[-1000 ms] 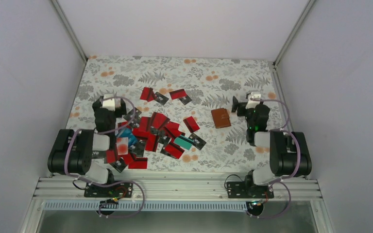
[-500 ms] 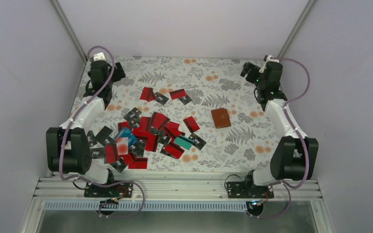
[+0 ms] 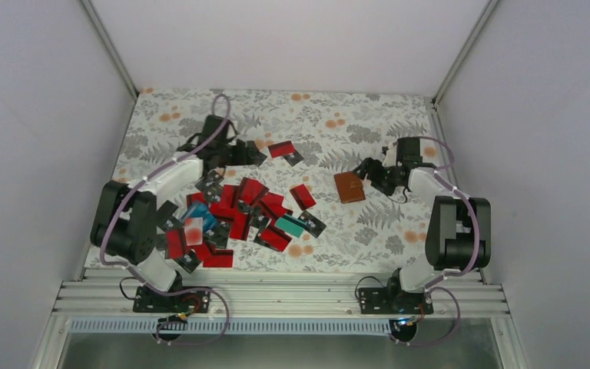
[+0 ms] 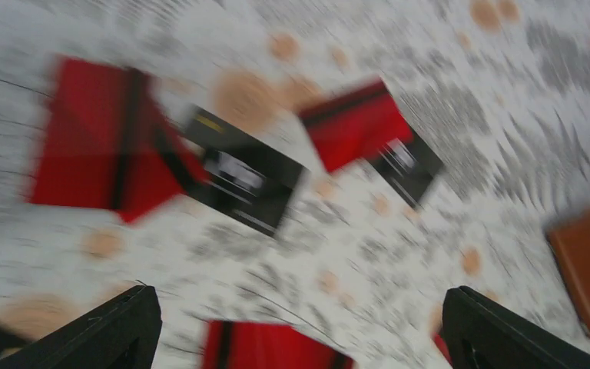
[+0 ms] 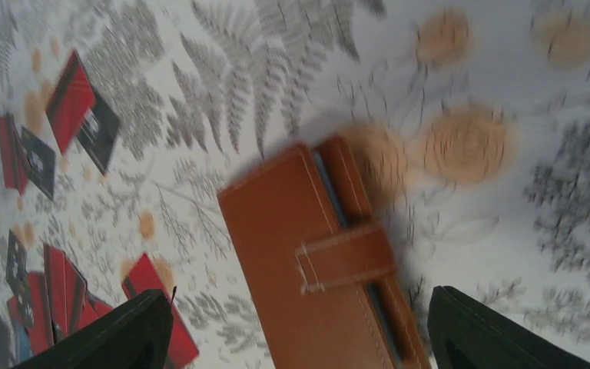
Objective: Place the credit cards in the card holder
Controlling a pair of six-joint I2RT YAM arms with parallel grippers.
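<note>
credit cards [image 3: 238, 209]: red, black, some teal | card holder [image 3: 349, 187]: brown, pale stitching | tablecloth [image 3: 330, 115]: white, grey ferns, orange blooms

You have a counter [image 3: 369, 231] covered in a pale cloth printed with grey fern leaves and orange blossoms; in both wrist views that print is smeared by blur. Plain white panels close it in: left wall [image 3: 38, 115], back wall [image 3: 292, 38], right wall [image 3: 553, 115], with a slanted metal post [image 3: 107, 46] showing at each far corner. Along the near edge you see a ribbed aluminium rail [image 3: 292, 296], and just below it a slotted strip [image 3: 276, 325].
</note>
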